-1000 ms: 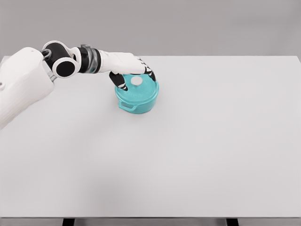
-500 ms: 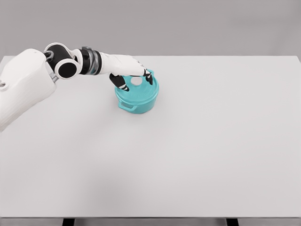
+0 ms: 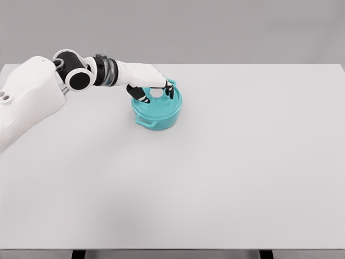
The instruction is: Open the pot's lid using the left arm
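Left hand (image 3: 152, 82) fingers (image 3: 170, 90) — around lid knob (image 3: 156, 93)

Hidden and cut-off parts, far left of the table

The left hand (image 3: 152, 86) covers part of the far rim of the pot (image 3: 157, 110) and the far edge of the lid's (image 3: 159, 103) knob (image 3: 156, 93); whether the fingers pinch it is too small to tell. The picture's left edge cuts off the arm's shoulder.
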